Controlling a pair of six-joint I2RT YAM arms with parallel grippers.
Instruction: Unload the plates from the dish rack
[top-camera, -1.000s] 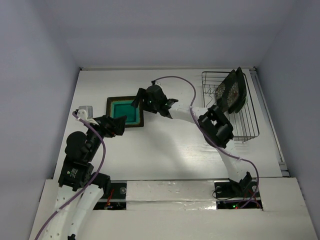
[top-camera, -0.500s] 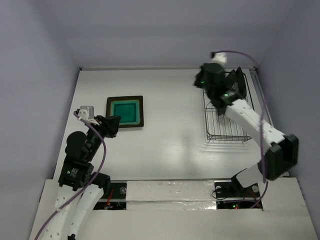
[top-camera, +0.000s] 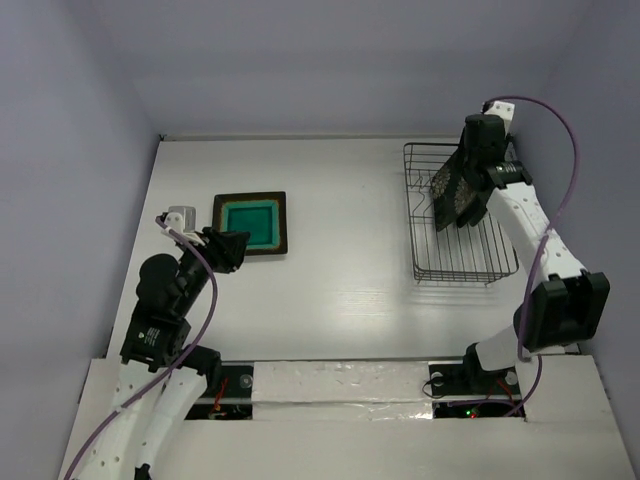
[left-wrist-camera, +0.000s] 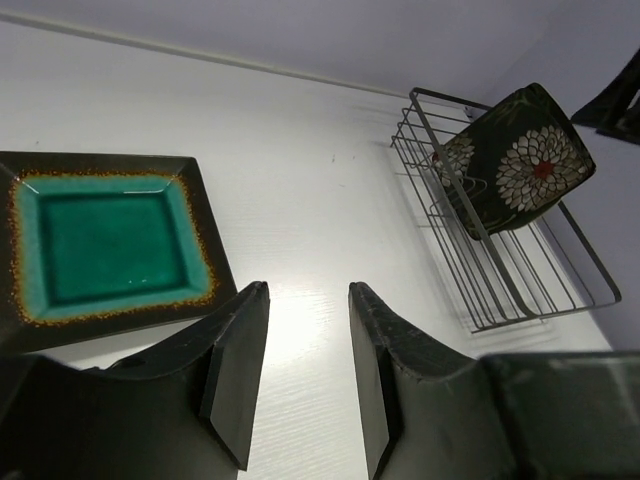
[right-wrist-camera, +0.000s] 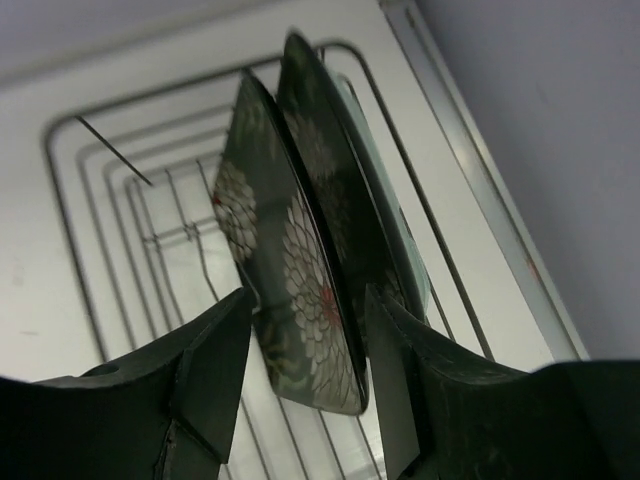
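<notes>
The dish rack (top-camera: 465, 278) stands at the back right of the table. Inside it, on edge, are two black flowered plates (right-wrist-camera: 285, 260) and a mint-green plate (right-wrist-camera: 405, 240) behind them. My right gripper (right-wrist-camera: 310, 300) hangs over them, open, one finger on each side of the front flowered plate's lower corner. Whether a finger touches it I cannot tell. The teal-centred square plate (top-camera: 250, 222) lies flat on the table at the left. Just in front of its near corner, my left gripper (left-wrist-camera: 308, 290) is open and holds nothing.
The rack (left-wrist-camera: 530, 290) sits close to the table's right edge and the right wall. Upright wire prongs (right-wrist-camera: 195, 250) rise from its floor beside the plates. White walls close in the back and both sides.
My right arm has swung from beside the teal plate across to the rack and now sits over the upright plates. The left gripper has barely shifted. The teal plate has stayed put.
</notes>
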